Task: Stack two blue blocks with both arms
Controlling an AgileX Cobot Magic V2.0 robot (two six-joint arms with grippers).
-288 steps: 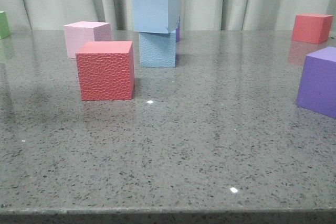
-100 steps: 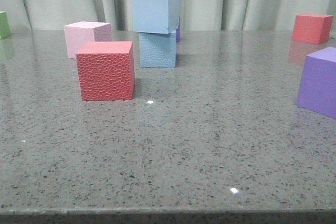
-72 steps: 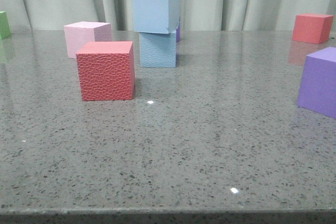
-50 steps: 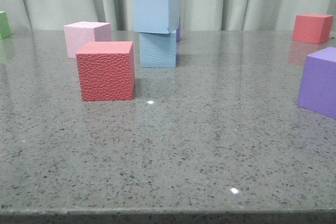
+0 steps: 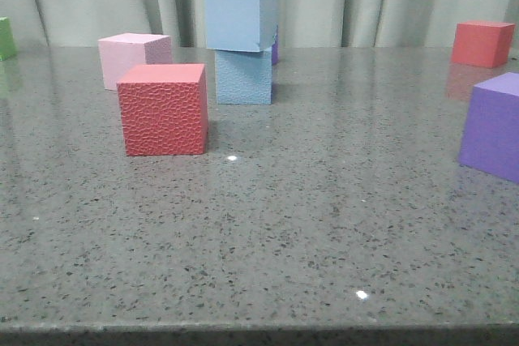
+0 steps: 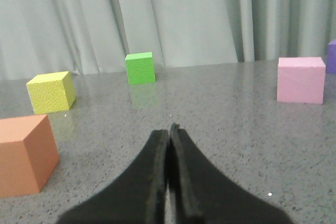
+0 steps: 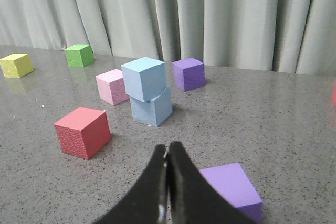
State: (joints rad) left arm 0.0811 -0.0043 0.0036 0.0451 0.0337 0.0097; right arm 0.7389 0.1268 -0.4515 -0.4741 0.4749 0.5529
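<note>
Right wrist view: stacked blue blocks well beyond closed right pincer.

Pale blue pebbled block, smooth pale blue block, speckled grey table, red dimpled cube

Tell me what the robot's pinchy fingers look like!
Each end effector, left and right, has two slim black fingers with a dull, matte look. They are wide at the base and curve in to a narrow tip, a bit like a bird's beak. No cables, markings or other arm parts show in these pictures.
</note>
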